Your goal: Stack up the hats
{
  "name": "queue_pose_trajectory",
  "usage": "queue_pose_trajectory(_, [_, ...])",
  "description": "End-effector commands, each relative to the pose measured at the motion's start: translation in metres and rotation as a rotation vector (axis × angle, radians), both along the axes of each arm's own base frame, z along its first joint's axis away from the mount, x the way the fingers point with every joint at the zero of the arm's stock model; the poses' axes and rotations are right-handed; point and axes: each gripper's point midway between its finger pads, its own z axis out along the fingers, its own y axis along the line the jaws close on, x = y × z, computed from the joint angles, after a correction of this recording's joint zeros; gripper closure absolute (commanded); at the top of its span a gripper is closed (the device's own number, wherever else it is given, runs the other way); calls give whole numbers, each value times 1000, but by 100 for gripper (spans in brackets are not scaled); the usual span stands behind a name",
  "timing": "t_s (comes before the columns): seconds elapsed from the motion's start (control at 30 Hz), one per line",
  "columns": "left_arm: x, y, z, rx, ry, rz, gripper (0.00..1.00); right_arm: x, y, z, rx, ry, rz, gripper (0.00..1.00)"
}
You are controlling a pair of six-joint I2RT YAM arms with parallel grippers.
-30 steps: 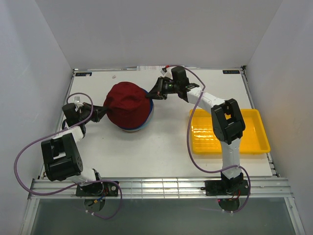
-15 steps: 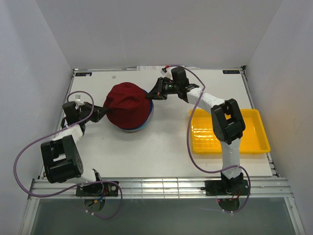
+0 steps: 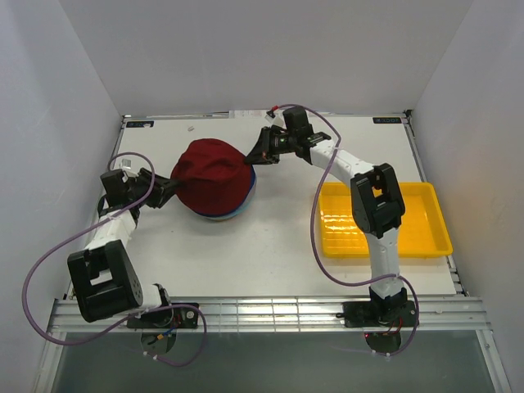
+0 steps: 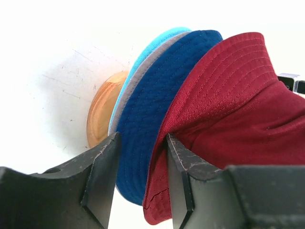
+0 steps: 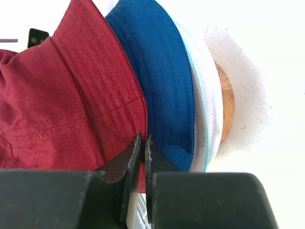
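Since the dark red hat (image 3: 211,176) sat topmost on the stack over the wooden stand (image 4: 102,114), I had the right gripper (image 3: 256,157) pinched on its brim, prob. to steady it, w/ the left gripper (image 3: 168,188) part-open astride its brim & that of the royal blue hat (image 4: 152,119).

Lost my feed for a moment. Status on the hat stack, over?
Status: left gripper open astride blue hat brim; right gripper shut on red hat brim. Red hat tops stack on stand. Nothing in the way.
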Motion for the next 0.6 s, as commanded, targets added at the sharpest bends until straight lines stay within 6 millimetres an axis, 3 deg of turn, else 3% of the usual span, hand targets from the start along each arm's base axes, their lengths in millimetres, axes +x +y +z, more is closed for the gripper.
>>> queue_pose_trajectory(0.0, [-2,18,9,75,0,58,47,13,-16,-30,-90,6,-28,92])
queue_pose_trajectory(0.27, [0,5,56,18,-171,19,46,21,-7,-9,-40,-58,7,92])
queue_pose_trajectory(0.37, [-1,-1,68,-21,-224,-4,53,21,-6,-7,-44,-64,12,92])
queue_pose_trajectory(0.47, [0,-2,67,-39,-226,-4,62,22,-7,-8,-47,-65,13,92])
queue_pose_trajectory(0.57, [3,0,64,-38,-213,6,60,22,-6,-8,-45,-65,17,92])
